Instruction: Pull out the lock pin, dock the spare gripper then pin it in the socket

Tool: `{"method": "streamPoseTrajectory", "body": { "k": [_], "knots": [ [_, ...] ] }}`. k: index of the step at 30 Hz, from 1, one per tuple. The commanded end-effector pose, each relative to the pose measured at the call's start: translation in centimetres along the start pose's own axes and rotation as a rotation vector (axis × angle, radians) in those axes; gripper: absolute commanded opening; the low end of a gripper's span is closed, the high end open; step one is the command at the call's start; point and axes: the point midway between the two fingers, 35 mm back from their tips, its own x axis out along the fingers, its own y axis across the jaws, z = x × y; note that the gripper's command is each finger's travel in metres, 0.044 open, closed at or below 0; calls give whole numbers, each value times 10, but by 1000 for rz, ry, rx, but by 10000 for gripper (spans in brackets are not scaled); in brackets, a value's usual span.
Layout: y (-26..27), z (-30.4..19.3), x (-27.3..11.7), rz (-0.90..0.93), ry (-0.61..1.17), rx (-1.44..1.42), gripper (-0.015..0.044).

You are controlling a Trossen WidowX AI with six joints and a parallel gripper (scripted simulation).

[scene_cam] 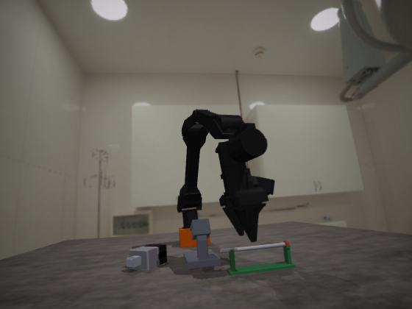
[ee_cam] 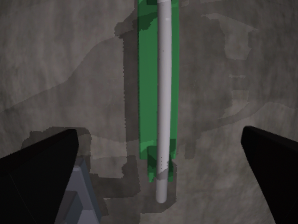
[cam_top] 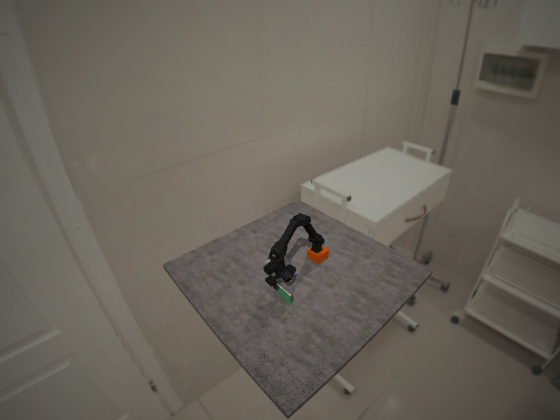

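Note:
The lock pin (scene_cam: 257, 247) (ee_cam: 164, 75), a pale rod with a red head (scene_cam: 286, 243), lies across the two posts of the green rack (scene_cam: 261, 268) (ee_cam: 148, 100) (cam_top: 284, 294). Its plain end overhangs the post nearer the mount. My gripper (scene_cam: 247, 238) (ee_cam: 162, 137) is open and empty above the pin, with the fingers wide on either side of it in the wrist view. The grey mount (scene_cam: 202, 246) (ee_cam: 82, 190) stands upright beside the rack. Its socket block (scene_cam: 201, 228) shows no pin. The spare gripper (scene_cam: 143, 258) lies on the table, its pale spigot (scene_cam: 133, 261) facing away from the mount.
The arm stands on an orange base block (cam_top: 318, 255) (scene_cam: 185, 239) behind the mount. The mount is between the spare gripper and the rack. The grey table's edge (cam_top: 225, 341) shows in the top view, with a white cart (cam_top: 385, 185) beyond the table.

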Motion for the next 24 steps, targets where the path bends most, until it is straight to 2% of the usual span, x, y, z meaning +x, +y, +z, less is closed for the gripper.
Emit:
{"method": "streamPoseTrajectory", "body": {
  "k": [1,16,19,24],
  "knots": [
    [0,1,-11,0,0,0,440],
    [0,5,-50,0,0,-3,440],
    [-1,4,-45,0,0,-3,440],
    [-2,7,-69,-1,0,-3,440]
  ]
}}
